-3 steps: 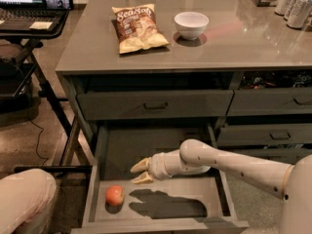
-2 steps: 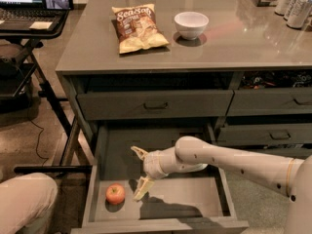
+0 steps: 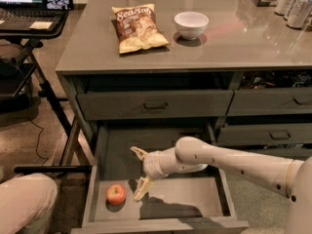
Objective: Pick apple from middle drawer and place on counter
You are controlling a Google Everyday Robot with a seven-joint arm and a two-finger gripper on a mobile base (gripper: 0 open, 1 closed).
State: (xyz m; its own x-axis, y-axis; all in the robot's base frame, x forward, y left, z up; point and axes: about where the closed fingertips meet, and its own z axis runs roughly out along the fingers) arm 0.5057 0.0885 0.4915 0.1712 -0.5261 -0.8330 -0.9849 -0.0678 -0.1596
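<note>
The apple (image 3: 116, 194) is small and red with yellowish patches. It lies on the grey floor of the open middle drawer (image 3: 92, 179), near the front left corner. My gripper (image 3: 139, 172) is inside the drawer, just right of the apple and a little behind it. Its fingers are spread wide open, one finger (image 3: 139, 153) up and the other (image 3: 141, 189) down close to the apple, not touching it. The counter (image 3: 219, 48) is the glossy grey slab above the drawers.
A chip bag (image 3: 136, 27) and a white bowl (image 3: 191, 24) sit on the counter; cans (image 3: 295, 4) stand at its far right. The shallower top drawer (image 3: 156, 105) is closed. A laptop stand (image 3: 29, 18) is at left. A white rounded object (image 3: 24, 204) is at bottom left.
My gripper has moved up slightly in the drawer, and its fingers have opened wide. The apple has not moved.
</note>
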